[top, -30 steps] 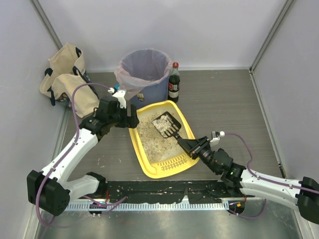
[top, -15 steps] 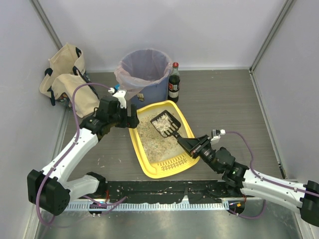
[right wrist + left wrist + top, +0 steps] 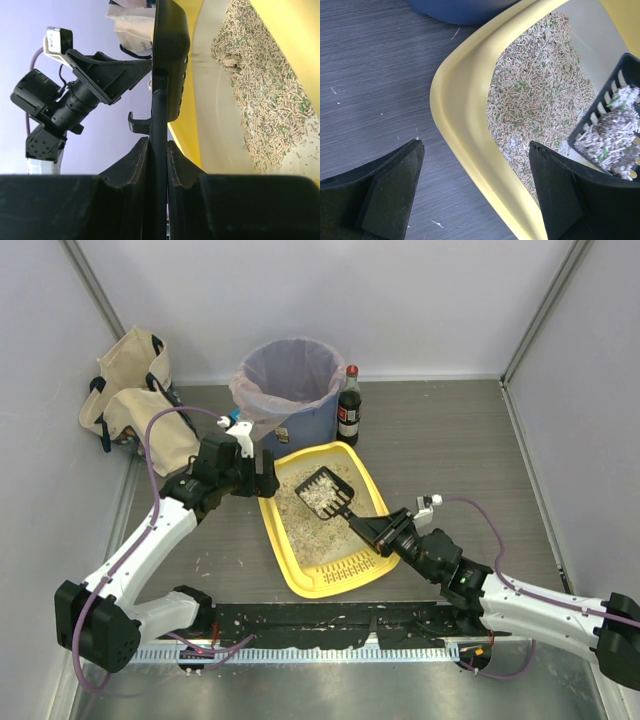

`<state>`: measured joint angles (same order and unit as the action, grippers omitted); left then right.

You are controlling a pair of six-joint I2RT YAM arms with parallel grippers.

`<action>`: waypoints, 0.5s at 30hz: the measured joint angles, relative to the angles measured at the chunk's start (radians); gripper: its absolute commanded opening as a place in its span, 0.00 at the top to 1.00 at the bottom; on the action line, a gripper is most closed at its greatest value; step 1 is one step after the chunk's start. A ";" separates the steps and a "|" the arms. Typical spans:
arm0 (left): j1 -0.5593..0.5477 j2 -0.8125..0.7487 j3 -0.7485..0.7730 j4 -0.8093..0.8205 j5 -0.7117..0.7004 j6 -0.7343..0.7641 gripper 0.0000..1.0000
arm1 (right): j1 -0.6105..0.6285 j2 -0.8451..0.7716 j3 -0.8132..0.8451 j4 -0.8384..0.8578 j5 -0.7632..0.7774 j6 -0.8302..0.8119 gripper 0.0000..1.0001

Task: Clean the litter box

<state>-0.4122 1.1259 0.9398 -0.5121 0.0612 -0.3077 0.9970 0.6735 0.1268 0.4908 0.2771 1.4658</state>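
The yellow litter box (image 3: pixel 286 562) lies mid-table, holding beige pellets, its slotted grille at the near end. My right gripper (image 3: pixel 372 528) is shut on the handle of a black slotted scoop (image 3: pixel 324 490), which carries a clump of litter above the box's middle. In the right wrist view the scoop handle (image 3: pixel 159 125) is pinched between the fingers. My left gripper (image 3: pixel 262 478) is open and straddles the box's far left rim (image 3: pixel 465 135), one finger outside and one over the pellets. The loaded scoop (image 3: pixel 612 135) shows at right in the left wrist view.
A round blue bin with a clear liner (image 3: pixel 290 380) stands behind the box. A dark bottle with a red cap (image 3: pixel 348 406) is beside it. A beige bag (image 3: pixel 130 400) sits at the far left. Grey walls close in on three sides.
My right gripper and the scoop have barely moved, still over the box's middle. The left arm has not moved.
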 measured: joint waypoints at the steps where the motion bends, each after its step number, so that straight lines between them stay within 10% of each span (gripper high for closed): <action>1: 0.000 0.000 0.000 0.000 0.000 0.000 0.10 | -0.001 0.009 0.018 -0.024 -0.011 -0.011 0.99; 15: 0.000 -0.003 -0.003 0.000 0.000 0.000 0.10 | -0.024 0.054 -0.006 0.016 -0.056 0.013 0.99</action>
<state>-0.4122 1.1229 0.9363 -0.5121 0.0608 -0.3077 0.9726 0.7277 0.1204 0.5072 0.2211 1.4784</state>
